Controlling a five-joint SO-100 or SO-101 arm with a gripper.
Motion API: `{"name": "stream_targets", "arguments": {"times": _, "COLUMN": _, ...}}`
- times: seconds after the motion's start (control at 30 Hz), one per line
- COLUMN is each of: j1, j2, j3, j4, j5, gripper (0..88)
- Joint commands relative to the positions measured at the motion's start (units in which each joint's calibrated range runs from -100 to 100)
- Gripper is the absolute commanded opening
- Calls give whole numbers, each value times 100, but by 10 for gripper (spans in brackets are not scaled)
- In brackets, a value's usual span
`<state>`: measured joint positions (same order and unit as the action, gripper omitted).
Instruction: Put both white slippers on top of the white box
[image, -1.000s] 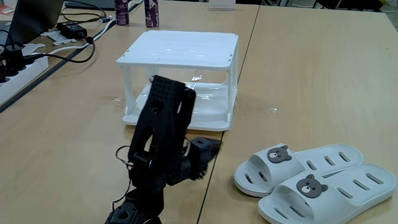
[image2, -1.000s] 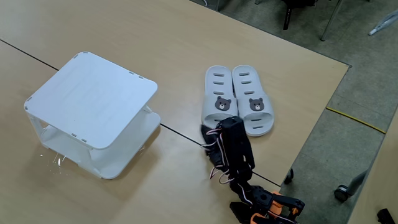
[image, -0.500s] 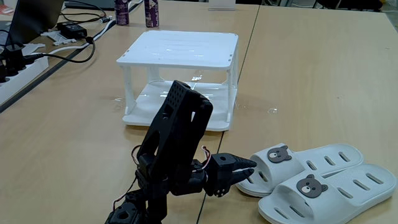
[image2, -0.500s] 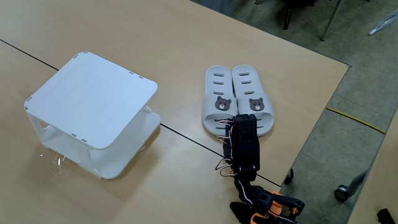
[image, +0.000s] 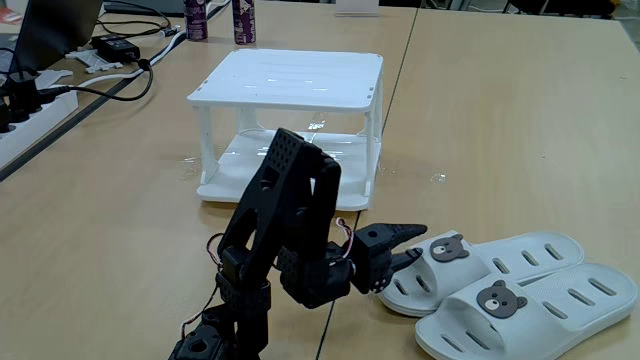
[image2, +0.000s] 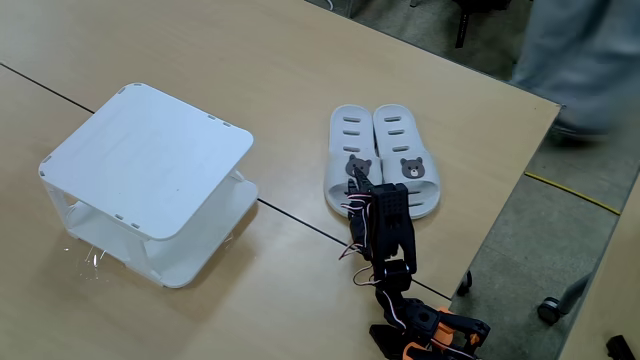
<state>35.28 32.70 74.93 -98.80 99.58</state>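
While side by side, white slippers (image2: 384, 172) point toward arm.

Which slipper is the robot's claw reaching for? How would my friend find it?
Start at the white box on the wooden table, then look toward the black arm. Two white slippers lie side by side there. It is the one nearer the box, its bear badge right at the open gripper.

Black arm folded low, elbow raised, fingers (image: 409, 243) parted, pointing forward near the table
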Motion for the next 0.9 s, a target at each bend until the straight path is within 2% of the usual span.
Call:
{"name": "stream_targets", "arguments": {"times": 0.0, "j1": 66, "j2": 419, "j3": -651, "j4": -68, "j5": 42, "gripper": 162}}
{"name": "stream_targets", "arguments": {"times": 0.37, "j1": 25, "j2": -52, "j3": 170, "j4": -68, "j5": 42, "gripper": 162}}
{"name": "stream_targets", "arguments": {"times": 0.47, "j1": 33, "j2": -10, "j3": -290, "j4": -60, "j5": 42, "gripper": 185}}
{"name": "stream_targets", "arguments": {"times": 0.57, "j1": 33, "j2": 285, "j3": -831, "j4": 52, "j5": 42, "gripper": 304}}
{"name": "stream_targets", "arguments": {"times": 0.77, "j1": 74, "j2": 907, "j3": -1995, "j4": 121, "j5": 42, "gripper": 314}}
{"name": "stream_targets", "arguments": {"times": 0.87, "j1": 181, "j2": 933, "j3": -2608, "j4": 536, "j5": 42, "gripper": 314}}
